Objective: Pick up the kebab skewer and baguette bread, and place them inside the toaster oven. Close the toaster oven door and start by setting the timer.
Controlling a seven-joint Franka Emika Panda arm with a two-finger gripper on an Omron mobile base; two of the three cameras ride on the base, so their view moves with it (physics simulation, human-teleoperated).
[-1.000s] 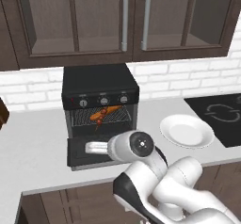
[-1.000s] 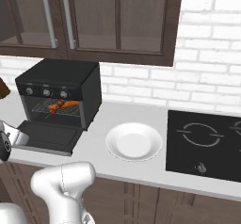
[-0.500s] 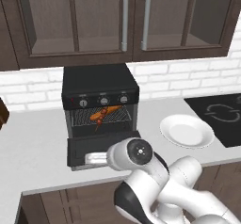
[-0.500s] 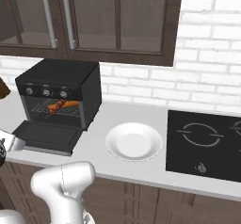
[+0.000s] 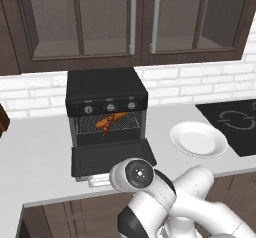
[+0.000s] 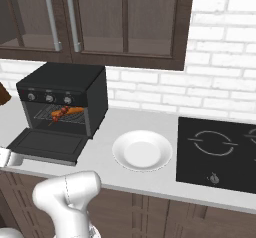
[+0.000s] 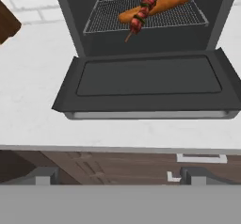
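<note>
The black toaster oven (image 5: 106,96) stands on the counter with its door (image 7: 148,81) dropped flat open. On the wire rack inside lies the orange-brown baguette bread (image 7: 167,4), and the kebab skewer (image 7: 140,15) rests across it; both also show as the baguette (image 5: 116,118) and skewer (image 6: 60,114). My gripper (image 7: 120,177) is open and holds nothing. It sits low, just in front of the door's front edge, about level with the counter lip. Its fingertips (image 7: 44,176) stand wide apart.
A white plate (image 5: 198,138) lies right of the oven, with a black cooktop (image 5: 235,124) beyond it. A brown object (image 7: 7,23) stands at the counter's left end. Dark wall cabinets hang above, and wooden cabinet fronts (image 7: 117,164) run below the counter edge.
My hand has sunk and drawn back from above the open door to below its front edge. Oven, food and plate have not moved.
</note>
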